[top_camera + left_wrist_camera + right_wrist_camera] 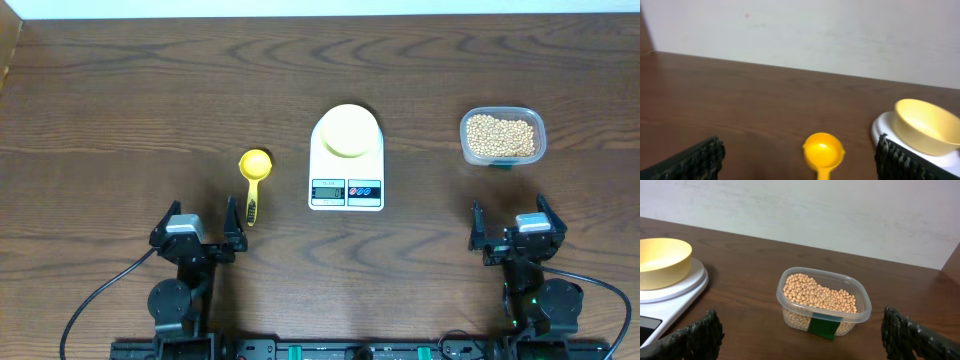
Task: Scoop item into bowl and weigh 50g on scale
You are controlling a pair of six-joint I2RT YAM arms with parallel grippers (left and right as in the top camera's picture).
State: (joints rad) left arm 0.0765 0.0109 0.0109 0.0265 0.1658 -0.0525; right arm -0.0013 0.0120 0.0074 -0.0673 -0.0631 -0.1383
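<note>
The white scale (pixel 346 185) stands mid-table with the empty pale-yellow bowl (pixel 348 131) on its platform; the bowl also shows in the left wrist view (pixel 926 125) and right wrist view (pixel 660 261). Beige beans (pixel 500 136) fill a clear plastic tub at the right, seen close in the right wrist view (pixel 818 295). A bright yellow scoop (pixel 254 172) lies left of the scale, cup away from me (pixel 823 150). My left gripper (pixel 198 232) is open and empty, just short of the scoop's handle. My right gripper (pixel 511 232) is open and empty, short of the tub.
The clear tub (pixel 860 316) has a green label on its near side. A pale wall runs behind the table's far edge. Black cables trail from both grippers toward the front edge.
</note>
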